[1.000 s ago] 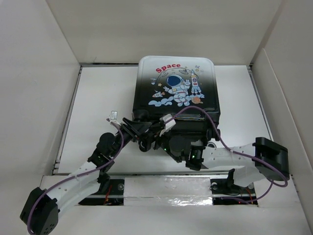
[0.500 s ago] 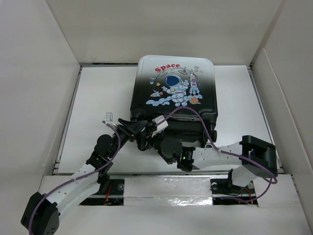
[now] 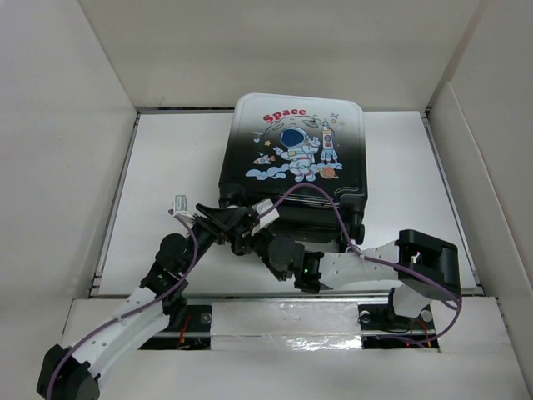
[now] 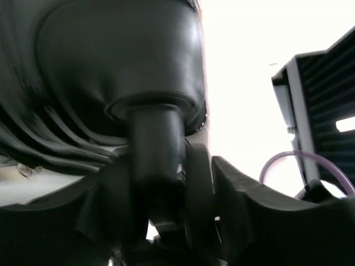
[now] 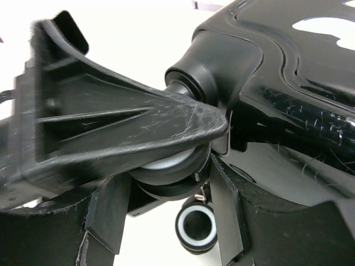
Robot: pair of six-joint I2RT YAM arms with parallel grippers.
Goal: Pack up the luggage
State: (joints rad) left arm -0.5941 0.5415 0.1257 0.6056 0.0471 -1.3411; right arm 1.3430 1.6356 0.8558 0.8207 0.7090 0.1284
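The luggage (image 3: 291, 142) lies shut on the white table, astronaut print up, wheels toward me. Both grippers meet at its near left wheel corner. My left gripper (image 3: 243, 225) is partly open at the black wheel caster (image 4: 155, 144); its jaws (image 4: 158, 188) are around the stem under the dark shell (image 4: 111, 55). My right gripper (image 3: 260, 240) comes from the right, and its jaws (image 5: 166, 185) close on the same corner's wheel (image 5: 166, 169), which has a white hub. A left finger (image 5: 111, 122) crosses above that wheel. The glossy shell (image 5: 288, 83) fills the right. A second wheel (image 5: 196, 226) shows below.
White walls enclose the table on the left (image 3: 67, 167), back and right (image 3: 491, 167). Purple cables (image 3: 333, 200) loop over the luggage's near end. The metal base rail (image 3: 283, 317) runs along the near edge.
The luggage's near end has slid left and turned a little, with both grippers moving left along with the wheel corner. The right arm's elbow has also shifted left.
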